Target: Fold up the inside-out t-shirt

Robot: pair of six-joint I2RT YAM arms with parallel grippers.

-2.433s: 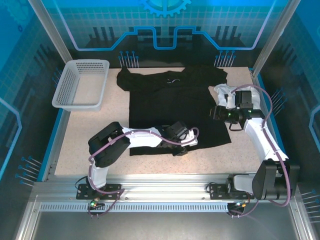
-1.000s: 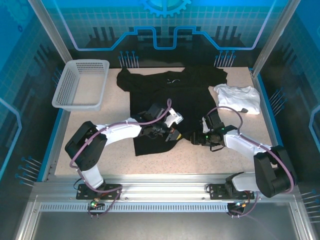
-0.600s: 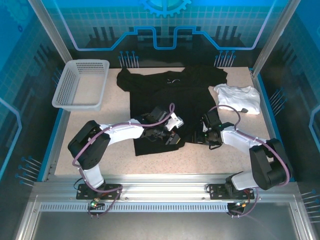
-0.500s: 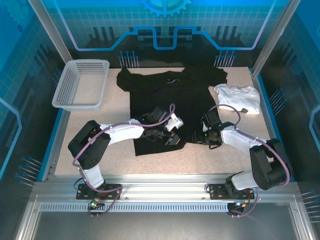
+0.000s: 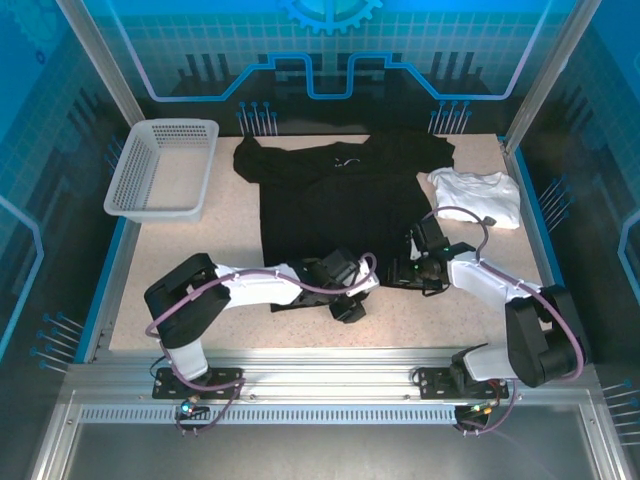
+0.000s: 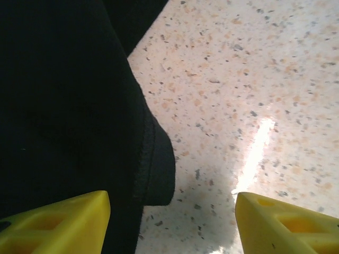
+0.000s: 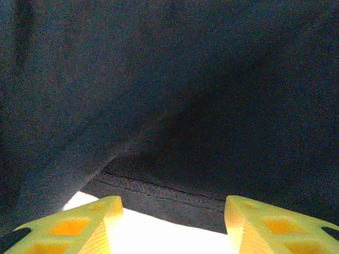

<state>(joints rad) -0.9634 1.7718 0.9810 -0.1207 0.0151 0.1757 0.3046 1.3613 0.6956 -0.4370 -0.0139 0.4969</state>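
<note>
The black inside-out t-shirt (image 5: 330,200) lies flat on the table, collar toward the back. My left gripper (image 5: 347,307) hangs at its near hem. In the left wrist view the left gripper (image 6: 172,227) is open, and a rounded hem corner of the t-shirt (image 6: 156,174) lies on the table between its yellow fingertips (image 6: 63,222) without touching them. My right gripper (image 5: 397,272) sits low at the shirt's near right edge. Seen from the right wrist, the right gripper (image 7: 172,225) is open and the stitched hem (image 7: 175,193) lies just past its fingertips (image 7: 275,222).
A small white garment (image 5: 480,198) lies right of the shirt at the table's right edge. A grey plastic basket (image 5: 165,170) stands at the back left. Speckled tabletop (image 5: 200,250) shows left of the shirt and along the near edge.
My left gripper has opened, let go of the shirt and moved toward the near hem. The right gripper stays open and has moved down and sideways.
</note>
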